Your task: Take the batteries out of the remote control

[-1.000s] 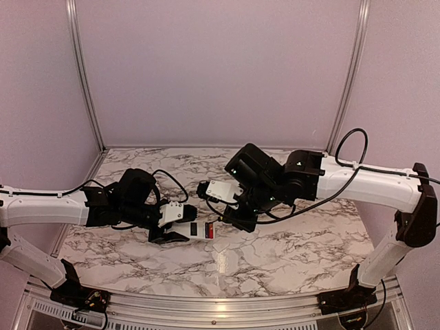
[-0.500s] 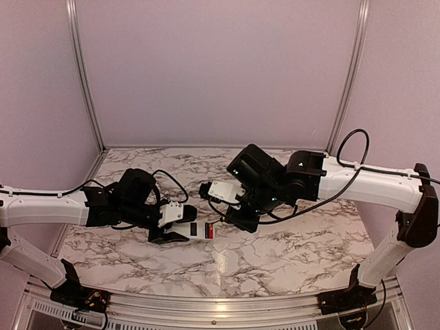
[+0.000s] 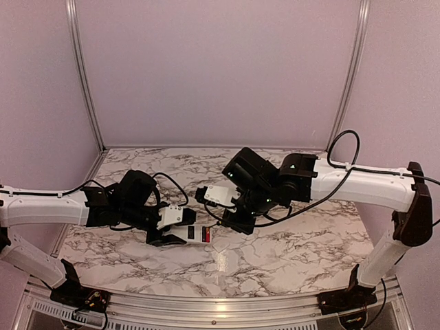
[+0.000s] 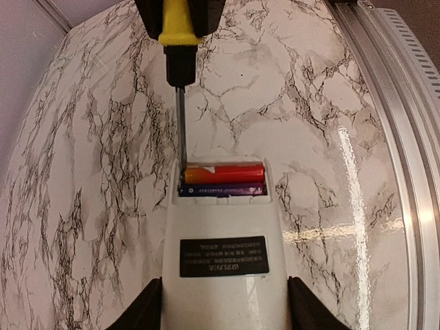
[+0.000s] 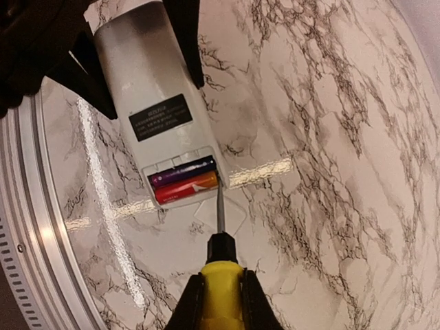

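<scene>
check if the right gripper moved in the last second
Yes, slightly. In the top view the right gripper, shut on the screwdriver, has moved down a little.

The table [image 4: 330, 103] looks like shiny marble, the remote control [image 4: 223, 220] is smooth white plastic, and the screwdriver [image 4: 177, 69] has a yellow plastic handle and a thin metal rod.

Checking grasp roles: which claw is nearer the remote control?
Left. The left claw grips the remote control by both sides; the right claw stands off beyond its battery end, holding the screwdriver.
</scene>
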You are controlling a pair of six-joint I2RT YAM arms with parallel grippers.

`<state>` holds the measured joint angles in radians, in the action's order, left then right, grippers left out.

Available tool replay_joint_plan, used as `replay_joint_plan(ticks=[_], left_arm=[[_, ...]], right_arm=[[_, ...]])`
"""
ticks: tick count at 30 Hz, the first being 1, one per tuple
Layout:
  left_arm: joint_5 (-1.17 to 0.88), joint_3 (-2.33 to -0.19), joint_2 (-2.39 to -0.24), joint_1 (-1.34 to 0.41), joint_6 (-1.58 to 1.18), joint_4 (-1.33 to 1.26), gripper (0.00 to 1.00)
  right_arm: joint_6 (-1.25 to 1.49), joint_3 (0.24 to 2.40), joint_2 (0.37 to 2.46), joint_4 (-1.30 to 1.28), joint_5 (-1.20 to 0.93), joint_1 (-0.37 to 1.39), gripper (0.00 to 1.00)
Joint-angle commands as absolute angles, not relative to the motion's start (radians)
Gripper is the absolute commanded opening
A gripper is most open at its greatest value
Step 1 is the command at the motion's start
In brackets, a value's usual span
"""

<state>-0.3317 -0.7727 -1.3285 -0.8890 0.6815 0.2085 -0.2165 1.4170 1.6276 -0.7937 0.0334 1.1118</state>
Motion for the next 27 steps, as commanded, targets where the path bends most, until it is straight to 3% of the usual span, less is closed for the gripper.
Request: replay_joint_plan(ticks=[1, 27], left_arm=[[-0.385, -0.812, -1.321, -0.892, 0.702, 0.143, 0.00], [-0.357, -0.835, -1.310, -0.892, 0.771, 0.168, 0.00]], right_arm=[[-0.238, 1.426, 1.655, -0.782, -0.038, 1.100, 0.00], [-0.343, 1.286, 1.641, -0.609, -0.392, 1.100, 0.00]])
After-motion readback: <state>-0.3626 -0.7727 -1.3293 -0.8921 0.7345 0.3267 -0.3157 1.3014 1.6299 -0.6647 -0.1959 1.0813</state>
